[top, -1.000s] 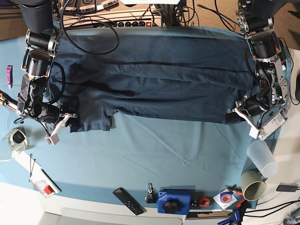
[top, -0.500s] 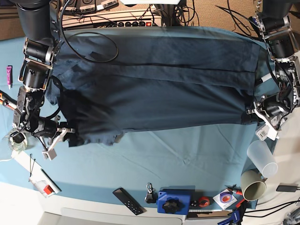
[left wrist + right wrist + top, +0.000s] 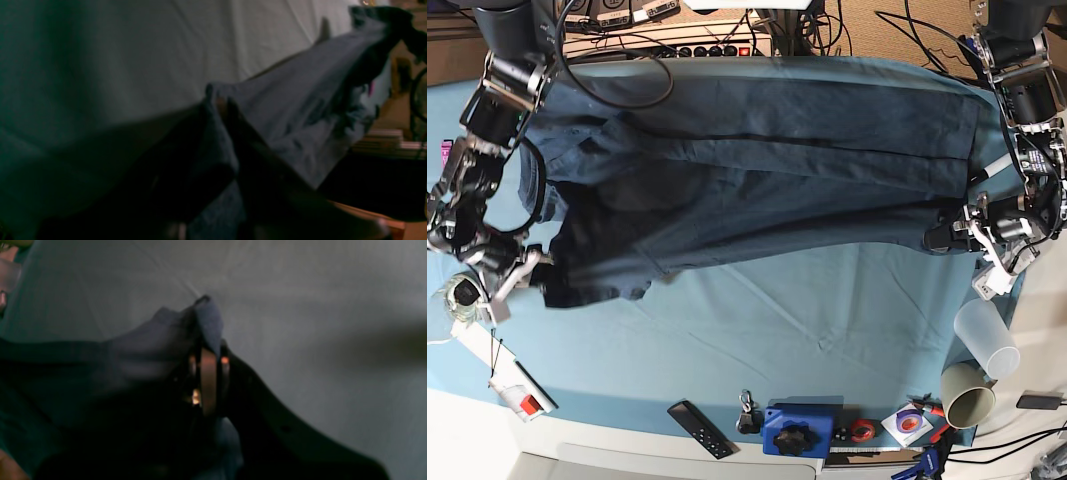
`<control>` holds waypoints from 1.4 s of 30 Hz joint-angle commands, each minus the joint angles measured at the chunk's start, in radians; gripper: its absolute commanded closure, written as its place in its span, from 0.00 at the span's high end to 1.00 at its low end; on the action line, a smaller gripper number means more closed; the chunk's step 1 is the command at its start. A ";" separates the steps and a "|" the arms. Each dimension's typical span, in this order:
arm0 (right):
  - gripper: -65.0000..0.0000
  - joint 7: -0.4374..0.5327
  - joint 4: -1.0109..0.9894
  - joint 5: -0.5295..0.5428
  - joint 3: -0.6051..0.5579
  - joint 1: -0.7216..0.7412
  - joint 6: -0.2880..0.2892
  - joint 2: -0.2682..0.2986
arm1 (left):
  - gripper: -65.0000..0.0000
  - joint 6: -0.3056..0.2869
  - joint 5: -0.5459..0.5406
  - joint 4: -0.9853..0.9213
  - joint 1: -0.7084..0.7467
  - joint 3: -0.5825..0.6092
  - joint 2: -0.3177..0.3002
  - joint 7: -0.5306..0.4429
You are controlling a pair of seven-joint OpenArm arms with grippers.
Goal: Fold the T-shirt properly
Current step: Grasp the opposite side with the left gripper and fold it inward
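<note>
Teal table cloth [image 3: 757, 320] over the whole bench, clutter along its near edge: black remote [image 3: 699, 428], blue block with a knob [image 3: 799, 430], two cups [image 3: 979, 362] off the cloth's right-hand corner in the base view.

T-shirt [image 3: 757, 180] stretched lengthwise across the far half of the cloth, long creases running end to end, near edge sagging in a shallow curve above the bare teal.

Left gripper [image 3: 972, 237] at the shirt's end nearest the cups, pressed together on a bunched corner of dark fabric; wrist view blurred, but cloth [image 3: 300, 100] seen rising taut away from the pinch [image 3: 217, 103].

Right gripper [image 3: 527, 272] at the opposite end, clamped on the corner there; wrist view shows a tuft of navy fabric [image 3: 206, 316] sticking up between the closed fingers [image 3: 208, 380].

Both ends lifted clear of the cloth, by the look of the hanging edge (middle of the shirt possibly resting on it, cannot tell).

Step in hand, as judged: carrying the near long edge for a lengthwise fold, both corners held under tension.

Next move calls for: keeping the two pinches level and equally spaced so the span stays taut, laying the held edge parallel to the existing creases, lowering before release. Uneven travel likely to skew the fold or bunch the sleeve end.
</note>
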 commanded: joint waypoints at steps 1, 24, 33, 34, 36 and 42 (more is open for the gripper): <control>0.00 0.017 0.032 0.033 0.014 0.001 0.001 0.020 | 0.00 -0.001 -0.043 0.019 -0.023 -0.005 -0.029 0.009; 0.00 -0.045 0.361 0.118 0.146 -0.393 0.001 0.014 | 0.00 -0.030 -0.302 0.022 0.042 -0.005 -0.061 0.056; 0.00 -0.094 0.376 0.173 0.238 -0.452 0.001 0.014 | 0.00 -0.031 -0.302 0.073 0.115 -0.005 -0.074 0.056; 0.00 -0.094 0.376 0.173 0.238 -0.462 0.001 0.014 | 0.00 -0.031 -0.302 0.083 0.123 -0.005 -0.074 0.056; 0.00 -0.095 0.376 0.173 0.238 -0.484 0.001 0.014 | 0.00 -0.031 -0.302 0.103 0.147 -0.005 -0.075 0.056; 0.00 -0.094 0.376 0.173 0.239 -0.557 0.001 0.014 | 0.00 -0.031 -0.302 0.149 0.238 -0.005 -0.074 0.056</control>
